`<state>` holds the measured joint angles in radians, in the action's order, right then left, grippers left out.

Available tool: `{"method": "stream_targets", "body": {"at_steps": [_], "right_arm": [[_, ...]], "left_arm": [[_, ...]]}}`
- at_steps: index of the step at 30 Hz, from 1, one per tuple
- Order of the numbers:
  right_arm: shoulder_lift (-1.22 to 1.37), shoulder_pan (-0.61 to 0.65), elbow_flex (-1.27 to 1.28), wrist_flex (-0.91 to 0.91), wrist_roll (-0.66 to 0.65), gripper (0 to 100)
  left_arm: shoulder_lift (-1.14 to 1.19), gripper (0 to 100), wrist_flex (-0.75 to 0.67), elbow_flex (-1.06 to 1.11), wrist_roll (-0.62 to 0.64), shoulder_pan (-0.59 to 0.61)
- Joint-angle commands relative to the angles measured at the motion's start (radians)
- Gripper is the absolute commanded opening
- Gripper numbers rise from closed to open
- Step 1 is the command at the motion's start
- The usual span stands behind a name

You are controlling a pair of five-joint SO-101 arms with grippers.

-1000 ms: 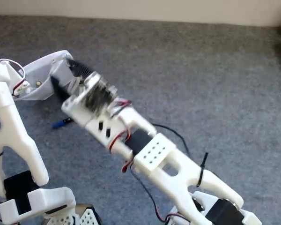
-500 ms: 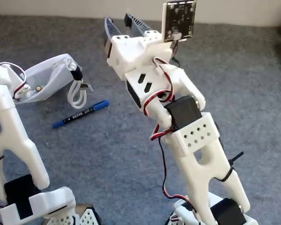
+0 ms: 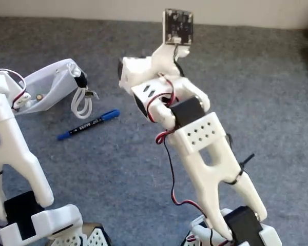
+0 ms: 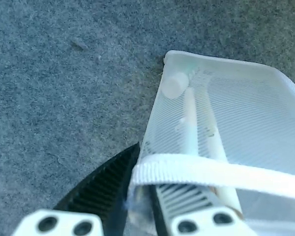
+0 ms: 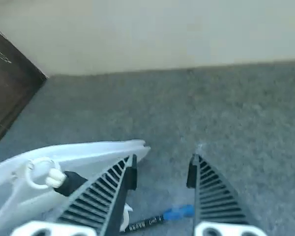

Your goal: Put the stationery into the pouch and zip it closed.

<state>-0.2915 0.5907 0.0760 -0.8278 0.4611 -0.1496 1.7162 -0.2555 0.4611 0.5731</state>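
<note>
A white mesh pouch [image 3: 49, 86] lies at the table's left, lifted at one end. My left gripper [image 4: 143, 173] is shut on its webbing edge [image 4: 211, 172]. Through the mesh I see white pens [image 4: 189, 123] inside. A white cable loop [image 3: 81, 105] hangs at the pouch's open end, beside a black piece [image 3: 81, 79]. A blue pen [image 3: 90, 123] lies on the carpet just in front of the pouch. My right gripper [image 5: 162, 164] stands open and holds nothing, raised above the carpet to the right of the pouch [image 5: 64, 162], with the blue pen [image 5: 162, 217] below it.
Grey carpet [image 3: 256, 92] covers the table, bare on its right half. The right arm [image 3: 195, 133] stretches across the middle from the front edge. A pale wall [image 5: 162, 29] and a dark wooden panel [image 5: 10, 83] stand behind.
My right arm drew back from the pouch's mouth, sank a little and swung right. The cable loop and blue pen came into view. The left arm kept its hold.
</note>
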Motion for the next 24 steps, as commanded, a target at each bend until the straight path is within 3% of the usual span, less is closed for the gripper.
{"method": "stream_targets", "body": {"at_steps": [1,11,24], "right_arm": [[-0.008,-0.01,0.022,-0.03,0.074,16.2],[0.021,-0.007,0.113,-0.025,0.247,16.2],[0.38,0.09,0.031,-0.03,0.445,16.2]], "left_arm": [[-0.038,1,0.002,-0.005,0.009,0.021],[-0.038,1,0.002,-0.005,0.009,0.021],[-0.036,1,0.0,0.001,0.048,0.021]]}}
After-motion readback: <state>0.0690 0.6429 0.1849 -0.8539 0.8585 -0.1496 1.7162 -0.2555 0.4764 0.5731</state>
